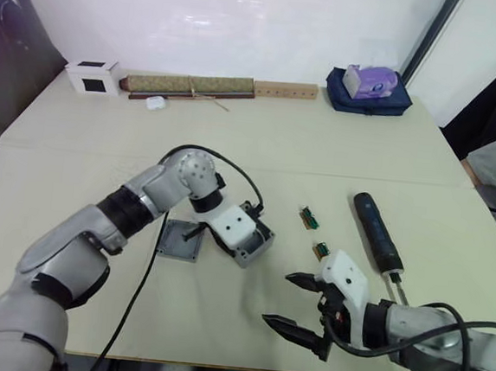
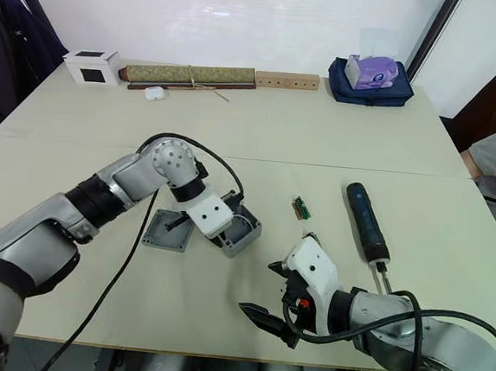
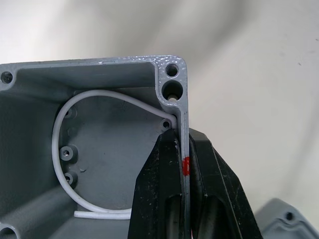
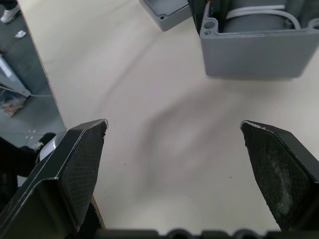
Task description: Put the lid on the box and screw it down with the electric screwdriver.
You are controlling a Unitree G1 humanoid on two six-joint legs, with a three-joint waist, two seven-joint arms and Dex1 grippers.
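We take the small grey cast-metal square box (image 3: pixel 94 149) as our landmark; it sits near the middle of the pale beige table (image 1: pixel 321 148), open side up and slightly tilted, with a thin whitish ring of wire lying inside and a small red mark on one wall. Our left gripper (image 3: pixel 183 199) is clamped on that marked wall, one black finger inside the box and the other outside, pressed tight against the metal. The small flat grey metal square lid (image 1: pixel 180 240) lies flat on the table just beside the box, on the box's left, not on it. In the head view one black part of our left gripper shows above the lid.

To the right of the box, well apart from it, the long dark blue-black cylindrical electric screwdriver (image 1: pixel 379 233) lies on the table, its thin metal bit toward the near edge. Between the box and the screwdriver we see two small green circuit boards (image 1: pixel 309 217), one nearer us than the other.

Our right gripper (image 1: pixel 299 305) hovers over the table on the near right of the box, its two black fingers spread wide apart and holding nothing. Through that wrist camera we see the box's outer wall and a corner of the lid beyond the fingers.

Far behind the box, along the table's back edge, stand a white cube with a black face (image 1: pixel 93 76) and a dark blue cloth bag (image 1: pixel 368 99).
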